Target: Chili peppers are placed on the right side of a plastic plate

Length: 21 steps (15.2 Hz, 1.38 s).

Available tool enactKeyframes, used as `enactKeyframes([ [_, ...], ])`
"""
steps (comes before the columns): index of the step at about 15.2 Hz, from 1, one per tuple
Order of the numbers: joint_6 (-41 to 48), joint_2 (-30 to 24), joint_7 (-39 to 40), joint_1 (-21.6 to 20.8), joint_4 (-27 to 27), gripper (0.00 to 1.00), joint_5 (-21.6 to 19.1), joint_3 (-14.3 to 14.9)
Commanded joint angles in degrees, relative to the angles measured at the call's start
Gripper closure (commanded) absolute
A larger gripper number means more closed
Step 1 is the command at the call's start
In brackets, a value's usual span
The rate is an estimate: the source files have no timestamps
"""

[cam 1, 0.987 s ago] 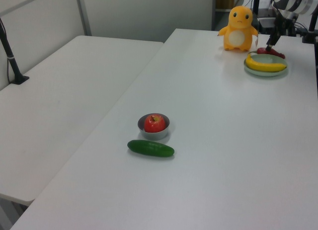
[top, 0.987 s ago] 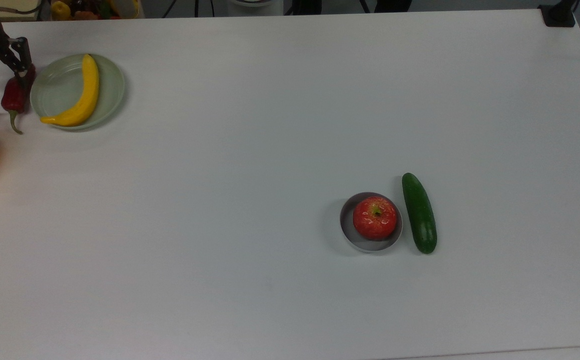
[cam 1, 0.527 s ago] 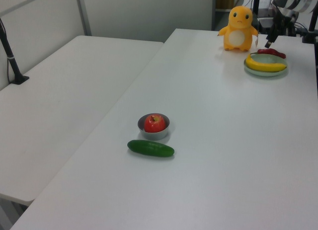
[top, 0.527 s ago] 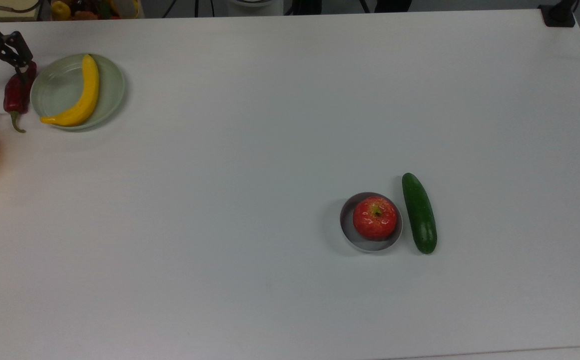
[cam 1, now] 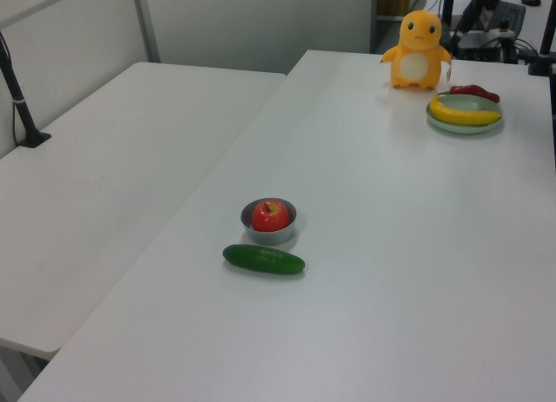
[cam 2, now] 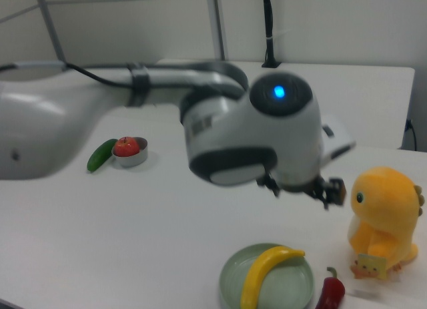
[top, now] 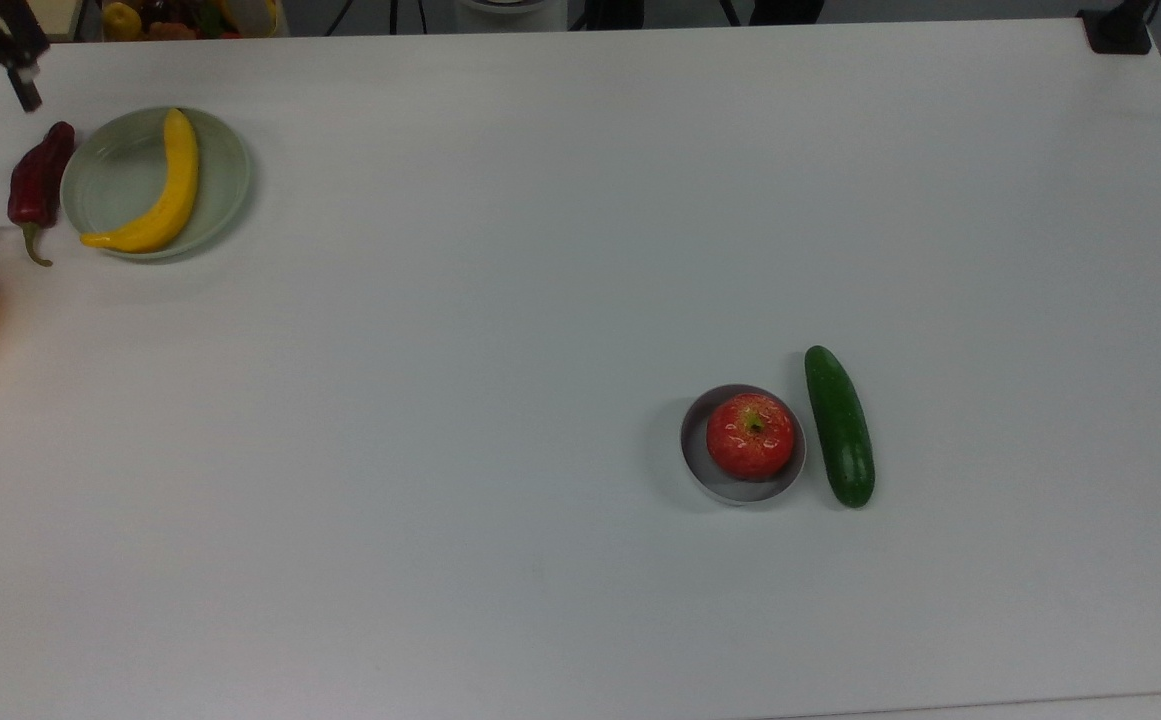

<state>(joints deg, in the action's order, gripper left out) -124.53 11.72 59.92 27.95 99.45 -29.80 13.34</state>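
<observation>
The dark red chili pepper (top: 38, 188) lies on the white table just off the rim of the pale green plastic plate (top: 116, 178), on the top view's left, its green stem toward the plush toy. In the right view the pepper (cam 2: 331, 291) lies right of the plate (cam 2: 294, 287). My gripper (cam 2: 301, 188) hangs open and holds nothing, above and behind the plate. One of its fingers (top: 26, 88) shows at the top view's upper left corner, clear of the pepper.
A yellow banana (top: 158, 185) lies in the plate. An orange plush toy (cam 2: 383, 223) sits close to the pepper. Far off, a red apple (top: 751, 435) sits in a grey bowl (top: 700, 470) beside a green cucumber (top: 839, 426).
The gripper has risen and drawn back from the pepper toward the top view's upper left corner. The pepper stays on the table beside the plate.
</observation>
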Motion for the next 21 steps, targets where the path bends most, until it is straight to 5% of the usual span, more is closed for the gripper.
enactKeyframes([
  [1, 9.3, -5.1, -9.7, -3.3, -3.3, 0.0, 2.6, 0.9],
  [8, 27.1, -12.9, -32.8, -13.3, -10.4, 0.0, 8.4, 1.1],
  [15, 36.0, -17.3, -49.4, -28.4, -10.8, 0.0, 12.5, 0.0],
  [21, 35.1, -15.5, -61.4, -34.6, -8.6, 0.0, 21.8, -11.0],
])
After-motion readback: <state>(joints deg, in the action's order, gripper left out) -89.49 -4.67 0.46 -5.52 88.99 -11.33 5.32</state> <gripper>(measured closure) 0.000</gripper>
